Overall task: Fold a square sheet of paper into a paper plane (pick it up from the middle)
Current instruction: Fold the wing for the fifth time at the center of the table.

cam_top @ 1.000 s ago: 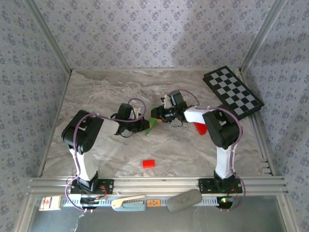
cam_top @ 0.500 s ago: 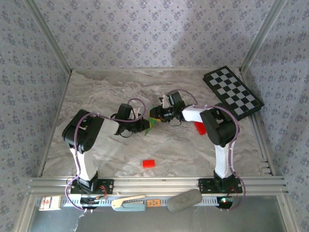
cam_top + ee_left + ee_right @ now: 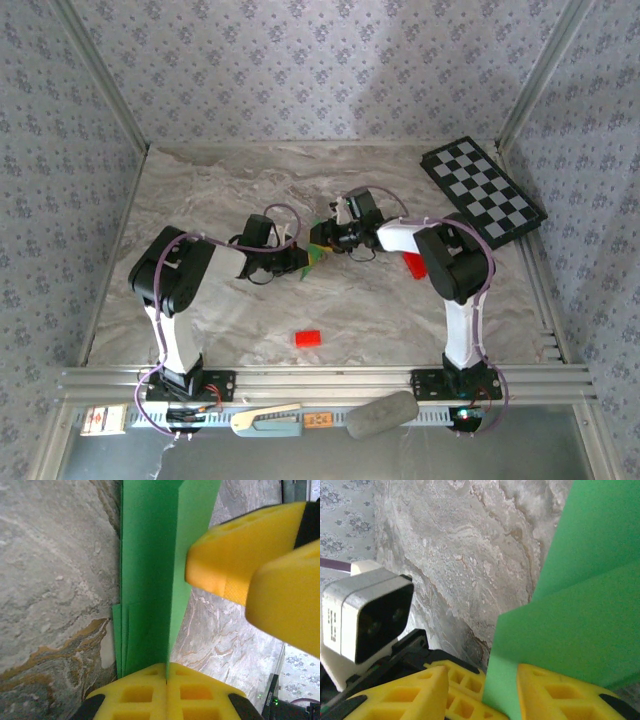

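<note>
The green paper [image 3: 316, 256], folded into a long narrow shape with layered flaps, is held up at the table's middle between both grippers. My left gripper [image 3: 166, 666] is shut on the paper's [image 3: 150, 570] near end, with the crease pinched between its yellow pads. My right gripper [image 3: 482, 672] stands open around an upright flap of the paper [image 3: 580, 605]. That flap rests against the right-hand finger [image 3: 560, 695], and a gap shows on the other side. The right gripper's fingers [image 3: 235, 555] reach in beside the paper in the left wrist view. From above, the left gripper [image 3: 302, 263] and right gripper [image 3: 322, 240] meet tip to tip.
A small red block [image 3: 308, 338] lies on the marble table near the front. A red wedge [image 3: 413, 264] sits under the right arm's forearm. The checkerboard [image 3: 483, 188] lies at the back right. Patterned walls close in the left, back and right sides.
The right arm has shifted slightly left and away, bringing its gripper closer to the left gripper. The green paper between them shows less. The left arm has barely moved.
</note>
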### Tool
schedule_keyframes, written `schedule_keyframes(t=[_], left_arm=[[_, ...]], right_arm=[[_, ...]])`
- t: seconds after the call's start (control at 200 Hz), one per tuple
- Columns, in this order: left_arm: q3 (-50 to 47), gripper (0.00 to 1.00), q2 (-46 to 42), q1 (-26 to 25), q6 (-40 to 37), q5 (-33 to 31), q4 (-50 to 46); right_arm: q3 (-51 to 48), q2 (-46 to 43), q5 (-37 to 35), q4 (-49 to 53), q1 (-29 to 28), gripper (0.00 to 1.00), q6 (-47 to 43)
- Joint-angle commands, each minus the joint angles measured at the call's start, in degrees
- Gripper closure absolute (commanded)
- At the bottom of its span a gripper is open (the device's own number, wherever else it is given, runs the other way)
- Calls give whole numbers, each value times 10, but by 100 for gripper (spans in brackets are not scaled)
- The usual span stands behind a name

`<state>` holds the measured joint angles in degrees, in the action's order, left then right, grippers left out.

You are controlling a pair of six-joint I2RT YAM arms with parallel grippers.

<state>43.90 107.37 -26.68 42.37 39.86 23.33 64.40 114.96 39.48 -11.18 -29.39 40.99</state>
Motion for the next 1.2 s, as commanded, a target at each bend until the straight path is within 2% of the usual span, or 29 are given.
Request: schedule_keyframes(t=[0.0, 0.53, 1.194], left_arm=[[9, 96, 13, 8, 6, 6, -36], [29, 97, 22, 13, 21, 31, -58], [29, 92, 29, 13, 25, 33, -58]], right_arm=[[-21, -27, 11, -20, 2, 58, -11], [-12, 0, 18, -22, -6, 58, -9], [18, 28, -10, 10, -7, 60, 3]])
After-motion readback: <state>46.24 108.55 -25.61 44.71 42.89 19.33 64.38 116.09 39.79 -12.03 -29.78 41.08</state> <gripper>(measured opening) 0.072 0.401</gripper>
